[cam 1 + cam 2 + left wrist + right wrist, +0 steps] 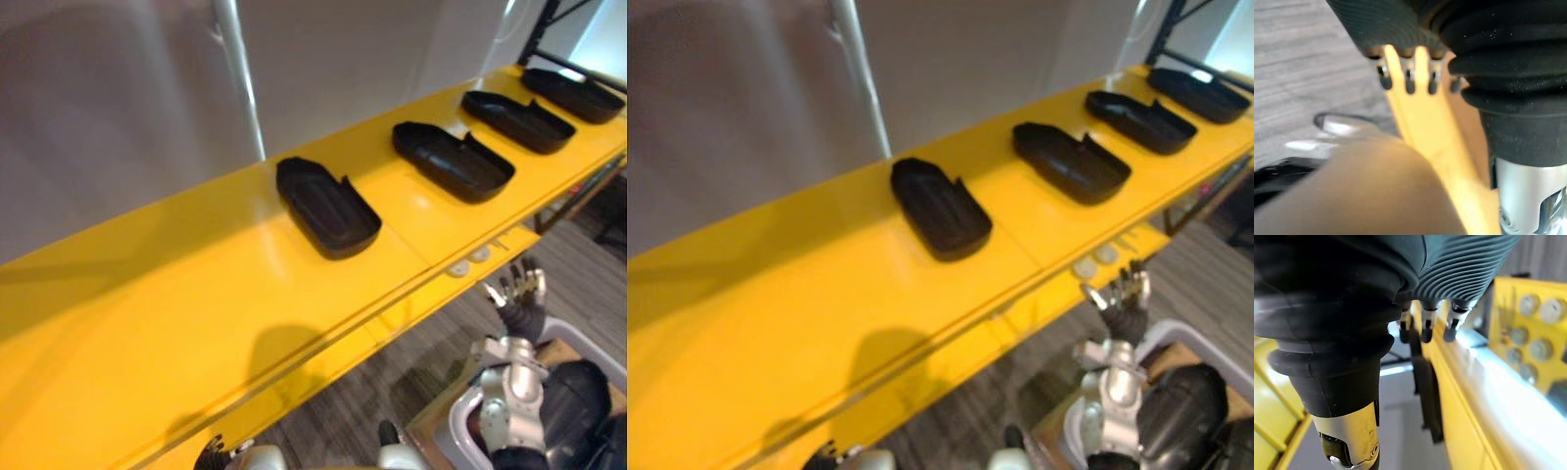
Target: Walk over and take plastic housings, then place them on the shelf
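Several black plastic housings lie in a row on the yellow shelf (176, 294): the nearest housing (326, 207) at the middle, another housing (453, 160) to its right, and more (517, 119) toward the far right end. My right hand (519, 294) hangs below the shelf's front edge at the lower right, open and empty; its fingers (1425, 328) stand beside the yellow edge. My left hand (220, 452) is low at the bottom edge, under the shelf front, with its fingers (1409, 83) relaxed and holding nothing.
A grey wall with a white upright strip (240, 78) backs the shelf. A dark rack post (544, 24) stands at the far right. Grey carpet (392, 382) lies below, with a white bin rim (588, 343) at the lower right. The shelf's left half is bare.
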You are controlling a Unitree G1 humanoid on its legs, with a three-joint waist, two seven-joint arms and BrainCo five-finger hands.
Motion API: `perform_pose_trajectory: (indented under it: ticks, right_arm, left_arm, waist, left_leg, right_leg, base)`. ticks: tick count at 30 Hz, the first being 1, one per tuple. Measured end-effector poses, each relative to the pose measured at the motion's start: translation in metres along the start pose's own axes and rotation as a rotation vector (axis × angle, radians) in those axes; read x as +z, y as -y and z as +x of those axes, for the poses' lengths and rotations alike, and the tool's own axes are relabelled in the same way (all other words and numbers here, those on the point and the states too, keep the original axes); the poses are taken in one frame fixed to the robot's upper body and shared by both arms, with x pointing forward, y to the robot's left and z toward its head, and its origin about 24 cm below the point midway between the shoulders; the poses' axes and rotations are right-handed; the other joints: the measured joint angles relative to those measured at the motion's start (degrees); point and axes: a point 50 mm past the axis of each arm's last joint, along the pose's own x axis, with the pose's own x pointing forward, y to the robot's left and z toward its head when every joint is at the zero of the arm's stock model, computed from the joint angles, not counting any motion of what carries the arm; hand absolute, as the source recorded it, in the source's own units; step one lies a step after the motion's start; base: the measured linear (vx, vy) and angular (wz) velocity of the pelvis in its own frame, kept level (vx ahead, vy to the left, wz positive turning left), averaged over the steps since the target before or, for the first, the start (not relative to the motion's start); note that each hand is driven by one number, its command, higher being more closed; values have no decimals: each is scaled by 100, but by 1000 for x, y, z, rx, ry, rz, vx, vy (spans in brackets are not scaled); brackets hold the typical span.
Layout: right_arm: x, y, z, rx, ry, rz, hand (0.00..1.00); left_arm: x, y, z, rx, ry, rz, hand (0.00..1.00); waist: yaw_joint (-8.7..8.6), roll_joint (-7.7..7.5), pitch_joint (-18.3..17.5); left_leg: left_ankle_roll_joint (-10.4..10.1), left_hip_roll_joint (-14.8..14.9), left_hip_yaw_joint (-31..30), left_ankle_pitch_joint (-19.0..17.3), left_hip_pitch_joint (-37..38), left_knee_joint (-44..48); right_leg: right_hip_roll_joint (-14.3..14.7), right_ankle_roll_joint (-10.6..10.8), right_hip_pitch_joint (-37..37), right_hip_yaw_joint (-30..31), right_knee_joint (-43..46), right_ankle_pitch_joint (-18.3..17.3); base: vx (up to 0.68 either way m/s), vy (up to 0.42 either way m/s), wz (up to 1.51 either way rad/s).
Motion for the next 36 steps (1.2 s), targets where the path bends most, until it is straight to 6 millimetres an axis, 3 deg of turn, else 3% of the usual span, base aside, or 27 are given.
perform_pose_trajectory:
  ticks: [2, 4, 7, 8, 9, 10, 11, 12, 14, 15, 16, 17, 19, 20, 21, 23, 24, 26, 29, 31, 33, 36]
  right_arm:
    - [0, -7, 1, 21, -1, 5, 0]
    - [0, -10, -1, 5, -1, 15, 0]
    - [-4, -15, -8, -7, -13, 44, 0]
    - [-5, -15, -15, -2, -23, 49, 0]
    - [-6, -16, -21, 27, -34, 41, 0]
    - [-6, -19, -22, 52, -36, 36, 0]
    - [-8, -24, -25, 101, -46, 19, 0]
    - [-8, -25, -27, 116, -47, 13, 0]
    - [-6, -26, -31, 140, -42, 7, 0]
    - [-6, -28, -32, 147, -37, 9, 0]
    - [-2, -33, -31, 170, -11, 12, 0]
    - [1, -40, -29, 193, 12, 11, 0]
    - [4, -48, -23, 212, 42, 14, 0]
    - [6, -52, -19, 219, 56, 18, 0]
    - [8, -53, -17, 226, 66, 15, 0]
    - [10, -53, -15, 232, 71, 6, 0]
    - [9, -53, -15, 234, 65, 5, 0]
    - [8, -56, -13, 248, 43, -4, 0]
    - [1, -53, -18, 242, -13, -21, 0]
    - [-4, -46, -22, 207, -49, -20, 0]
    - [-14, -29, -34, 149, -125, -36, 0]
    - [-24, -14, -42, 74, -181, -64, 0]
  left_arm:
    - [7, 2, 1, -9, 36, 36, 0]
    - [21, 2, 4, -22, 84, 88, 0]
    - [39, -4, 6, -22, 139, 163, 0]
    - [44, -8, 6, -13, 150, 166, 0]
    - [47, -9, 7, -4, 148, 162, 0]
    - [47, -7, 7, -7, 139, 161, 0]
    - [49, -9, 8, 5, 127, 176, 0]
    - [51, -11, 9, 10, 120, 188, 0]
    - [59, -13, 13, 15, 100, 263, 0]
    - [60, -14, 13, 15, 95, 276, 0]
    - [62, -16, 13, 19, 95, 282, 0]
    - [64, -20, 13, 29, 97, 288, 0]
    - [58, -16, 15, 19, 64, 309, 0]
    - [57, -15, 15, 17, 58, 315, 0]
    - [56, -15, 16, 16, 55, 314, 0]
    - [54, -16, 15, 14, 46, 323, 0]
    - [52, -18, 15, 17, 36, 327, 0]
    - [52, -23, 15, 25, 31, 320, 0]
    - [49, -25, 14, 34, 23, 250, 0]
    - [42, -26, 13, 50, 10, 163, 0]
    - [14, -18, 6, 52, -37, 25, 0]
    - [-9, -10, -2, 70, -50, -98, 0]
  waist:
    - [16, -1, 50]
    - [16, -3, 371]
    - [39, -236, 810]
    - [74, -378, 912]
    - [105, -443, 951]
    - [168, -373, 985]
    - [154, -434, 987]
    - [122, -469, 976]
    - [1, -589, 973]
    - [0, -640, 945]
    - [17, -796, 842]
    - [69, -869, 806]
    - [211, -767, 705]
    - [232, -821, 694]
    - [217, -832, 683]
    - [221, -838, 580]
    - [224, -843, 490]
    - [246, -783, 441]
    - [243, -769, 424]
    - [237, -695, 386]
    - [126, -416, 353]
    - [190, -277, 235]
  left_leg:
    - [7, 48, -45, -89, -197, 290]
    - [38, 125, -98, -312, -281, 779]
    - [167, 143, 187, -578, -214, 1285]
    - [280, 139, 452, -692, -172, 1485]
    - [442, 196, 789, -770, -195, 1542]
    - [530, 337, 1000, -742, -187, 1460]
    - [623, 373, 1342, -620, -171, 1318]
    - [664, 367, 1466, -529, -167, 1206]
    - [765, 255, 1753, 4, -35, 461]
    - [781, 203, 1827, 146, 4, 265]
    - [773, 148, 2040, 354, -19, 48]
    - [771, 76, 2276, 382, -148, 116]
    - [853, 43, 2287, 569, -167, -406]
    - [864, 11, 2647, 796, -29, -606]
    - [879, -16, 2752, 810, 8, -597]
    - [859, 72, 2946, 822, -56, -500]
    - [821, 242, 3035, 844, -189, -361]
    - [709, 609, 3196, 918, -303, -140]
    - [586, 1044, 3330, 998, -327, 176]
    - [360, 1105, 3318, 1154, -326, 57]
    - [196, 1010, 2612, 1340, -219, -263]
    - [189, 807, 1897, 1085, -194, -138]
  right_leg:
    - [61, -15, -109, 11, 132, -7]
    - [160, -30, -91, 46, 355, -17]
    - [164, 44, -92, 366, 527, 28]
    - [108, 106, -183, 398, 591, 154]
    - [102, -88, -378, 236, 523, 610]
    - [108, -256, -437, 48, 414, 851]
    - [63, -452, -813, -553, 1312, 480]
    - [52, -523, -960, -763, 1842, 199]
    - [-46, -838, -991, -1422, 3342, -530]
    - [-130, -906, -929, -1593, 3568, -593]
    - [-363, -960, -777, -1902, 3771, -717]
    - [-400, -842, -854, -2191, 3414, -640]
    - [-162, -948, -583, -2064, 2325, -670]
    - [-348, -1148, -526, -2084, 2710, -945]
    - [-569, -1100, -374, -2094, 2973, -992]
    - [-940, -1036, 40, -2032, 2813, -728]
    - [-951, -956, 215, -1956, 2429, -536]
    - [-617, -804, 285, -1888, 1915, -607]
    - [-284, -193, 662, -1905, 1050, -876]
    - [-105, -133, 764, -1894, 506, -880]
    - [67, -174, 785, -1743, 356, -734]
    - [17, -224, 511, -1321, 406, -844]
  base:
    - [-48, 51, 7]
    - [-81, 101, -10]
    - [-168, 192, -58]
    - [-241, 212, -119]
    - [-290, 195, -137]
    - [-307, 153, -150]
    - [-264, 113, -109]
    - [-263, 131, -93]
    - [-164, 91, -50]
    - [-87, 2, -51]
    - [-68, -34, -80]
    - [-143, -12, -102]
    - [-152, 14, -100]
    - [-83, -48, -88]
    - [-74, -113, -84]
    - [-124, -148, -61]
    - [-111, -164, -54]
    - [-135, -221, -67]
    - [-201, -309, -67]
    - [-148, -225, -52]
    - [-126, -125, -39]
    - [-133, 24, -77]
